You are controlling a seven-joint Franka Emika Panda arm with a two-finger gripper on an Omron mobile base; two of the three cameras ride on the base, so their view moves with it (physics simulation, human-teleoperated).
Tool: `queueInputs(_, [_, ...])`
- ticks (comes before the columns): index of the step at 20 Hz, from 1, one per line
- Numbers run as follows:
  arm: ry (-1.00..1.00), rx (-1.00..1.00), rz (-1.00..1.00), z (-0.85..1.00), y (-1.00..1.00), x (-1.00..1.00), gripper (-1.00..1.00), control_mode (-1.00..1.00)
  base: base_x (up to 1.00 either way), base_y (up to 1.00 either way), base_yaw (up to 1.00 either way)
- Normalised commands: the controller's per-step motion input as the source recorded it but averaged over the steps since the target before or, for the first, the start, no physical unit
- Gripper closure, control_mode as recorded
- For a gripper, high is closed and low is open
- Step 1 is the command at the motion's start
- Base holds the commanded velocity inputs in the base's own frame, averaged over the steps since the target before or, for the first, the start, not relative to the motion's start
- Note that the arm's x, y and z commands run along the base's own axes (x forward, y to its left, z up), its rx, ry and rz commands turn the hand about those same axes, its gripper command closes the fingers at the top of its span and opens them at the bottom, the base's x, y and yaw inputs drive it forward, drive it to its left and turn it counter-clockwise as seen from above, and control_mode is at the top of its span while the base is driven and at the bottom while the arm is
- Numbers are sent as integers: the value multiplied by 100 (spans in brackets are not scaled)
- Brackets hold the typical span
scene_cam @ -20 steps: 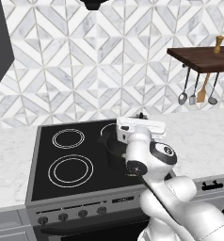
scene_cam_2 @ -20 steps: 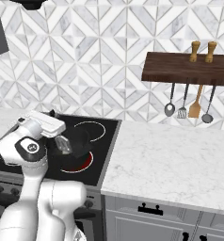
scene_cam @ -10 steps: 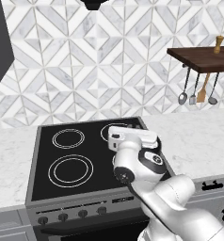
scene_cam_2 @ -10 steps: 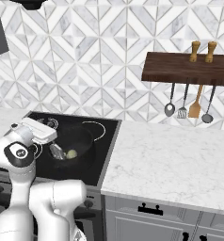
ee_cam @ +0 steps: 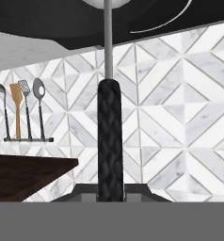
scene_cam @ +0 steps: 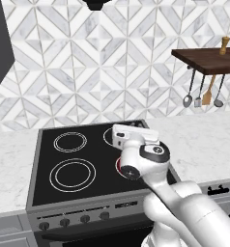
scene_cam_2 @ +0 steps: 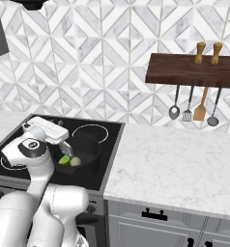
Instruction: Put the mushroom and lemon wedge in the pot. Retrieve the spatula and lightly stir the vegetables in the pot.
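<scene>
Tool (scene_cam_2: 64, 144) over pot (scene_cam_2: 90, 153); lemon wedge (scene_cam_2: 64, 159) inside.

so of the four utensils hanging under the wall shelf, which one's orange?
The orange turner, third from the left in the right base view. The ladle, slotted turner and spoon beside it are all silver-grey.

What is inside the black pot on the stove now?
In the pot lie a yellow-green lemon wedge and a pale bit beside it. The arm covers the pot's left part, so anything there is hidden.

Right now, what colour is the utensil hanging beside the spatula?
Silver-grey: a silver-grey utensil hangs on each side of the orange spatula, clearest in the right base view.
</scene>
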Motion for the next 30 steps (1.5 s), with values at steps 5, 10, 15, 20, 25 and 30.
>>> queueInputs(5, [1, 9, 0, -46, -19, 9, 100, -100, 0, 0, 0])
queueInputs(10, [21, 5, 0, -82, -11, 0, 100, -100, 0, 0, 0])
queueInputs(15, [7, 1, 0, -100, -30, -3, 100, -100, 0, 0, 0])
queueInputs(20, [14, 0, 0, -99, -64, 7, 100, -100, 0, 0, 0])
queueInputs(25, [25, 0, 0, -27, -69, 28, 100, -100, 0, 0, 0])
queueInputs(30, [28, -16, -8, 38, -51, 20, 100, -100, 0, 0, 0])
